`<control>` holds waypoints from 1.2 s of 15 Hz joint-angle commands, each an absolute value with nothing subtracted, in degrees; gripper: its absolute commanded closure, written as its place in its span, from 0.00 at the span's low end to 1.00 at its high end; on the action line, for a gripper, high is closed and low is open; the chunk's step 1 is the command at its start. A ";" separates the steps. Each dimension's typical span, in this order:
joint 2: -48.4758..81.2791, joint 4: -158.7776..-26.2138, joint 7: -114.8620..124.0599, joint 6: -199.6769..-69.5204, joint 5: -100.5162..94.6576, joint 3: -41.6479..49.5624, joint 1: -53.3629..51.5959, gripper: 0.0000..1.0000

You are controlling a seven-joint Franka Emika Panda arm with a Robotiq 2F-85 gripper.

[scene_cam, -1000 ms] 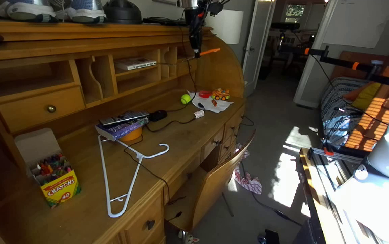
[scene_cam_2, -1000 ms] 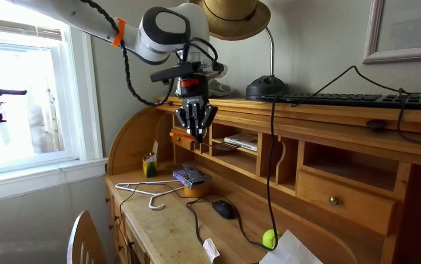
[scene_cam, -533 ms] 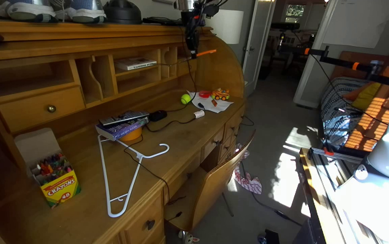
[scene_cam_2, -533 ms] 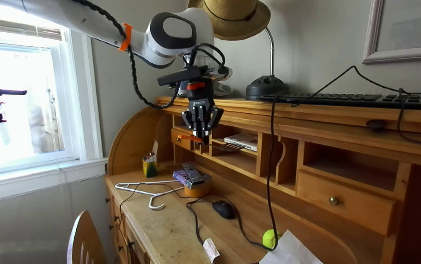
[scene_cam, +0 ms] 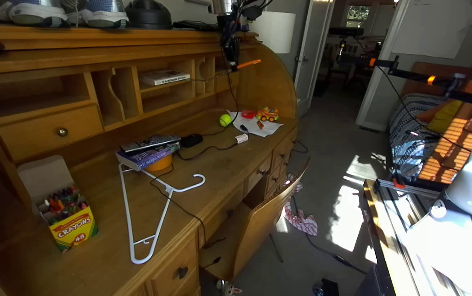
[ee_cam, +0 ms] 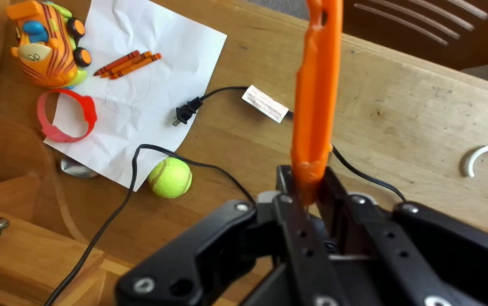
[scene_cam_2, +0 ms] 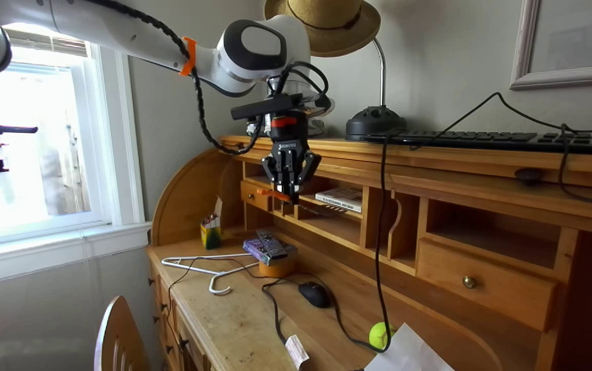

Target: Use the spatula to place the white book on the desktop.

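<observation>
- In an exterior view the camera stands near the crayon box (scene_cam: pixel 71 226), looking down along the desktop (scene_cam: pixel 219 172) toward a doorway (scene_cam: pixel 342 82).
- In an exterior view it faces roughly the opposite way — from the end where the ball (scene_cam_2: pixel 379 336) lies toward the window (scene_cam_2: pixel 33 190).
- The wrist view looks steeply down, spatula (ee_cam: pixel 318 97) close to the lens (gripper (ee_cam: pixel 306 187) filling the lower part).
- Both exterior views share the cubbies (scene_cam_2: pixel 366 226) and desktop — all three, the ball.

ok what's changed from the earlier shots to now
The jaws have carried the spatula across toward the white book, as both exterior views show; whether it touches the book I can't tell. Nothing was newly grasped or let go: the jaws stay shut on the spatula. The white book, hanger, tennis ball and crayon box look unmoved.
</observation>
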State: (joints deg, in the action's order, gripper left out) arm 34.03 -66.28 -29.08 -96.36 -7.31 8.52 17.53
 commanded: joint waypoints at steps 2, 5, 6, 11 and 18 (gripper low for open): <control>38.61 -58.16 -30.72 -90.87 -7.04 7.44 19.15 0.95; 40.65 -54.69 -30.65 -89.27 -7.03 7.22 19.48 0.95; 41.37 -53.56 -30.59 -88.77 -7.05 7.10 19.55 0.95; 44.38 -48.25 -30.35 -86.69 -7.35 6.87 19.57 0.95; 48.20 -41.46 -30.23 -82.01 -7.37 6.74 19.69 0.95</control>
